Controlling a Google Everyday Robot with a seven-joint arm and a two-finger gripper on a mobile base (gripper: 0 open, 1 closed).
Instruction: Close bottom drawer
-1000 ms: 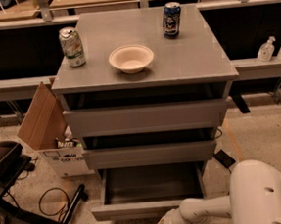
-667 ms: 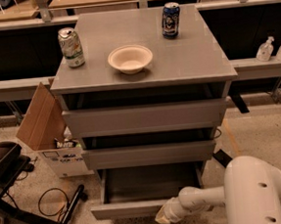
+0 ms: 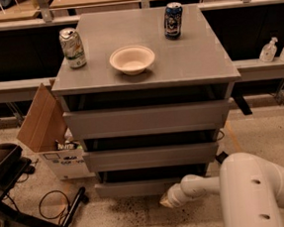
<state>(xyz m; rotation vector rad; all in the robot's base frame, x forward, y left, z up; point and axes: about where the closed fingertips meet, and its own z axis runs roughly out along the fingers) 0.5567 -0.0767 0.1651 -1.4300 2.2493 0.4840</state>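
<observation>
nearly shut: final push on the lowest drawer

seen from above and in front, the grey cabinet [image 3: 219,91] shows three drawer fronts stacked one under another. the bottom drawer [image 3: 133,188] sits lowest, just above the speckled floor [image 3: 262,130], with a dark strip of opening showing between its front and the middle drawer front [image 3: 150,156]. by that strip it appears almost, but not fully, pushed in. the end effector [image 3: 167,201] hangs low at the right part of that front, at or just below its lower edge, on the end of a white arm [image 3: 253,190] that reaches in from the lower right. contact with the front looks likely but cannot be confirmed, and the end effector is closed.

the step in hand is judged to be the closing push itself, near its end. the next move calls for a straight, level press toward the cabinet, applied on the flat front rather than under its edge, until the front sits flush beneath the middle one.

on the counter [image 3: 197,61] stand a pale bowl [image 3: 132,59], a green-and-white can [image 3: 72,47] and a blue can [image 3: 173,20], all well apart from the work. a cardboard box [image 3: 43,124] leans at the cabinet's left side.
</observation>
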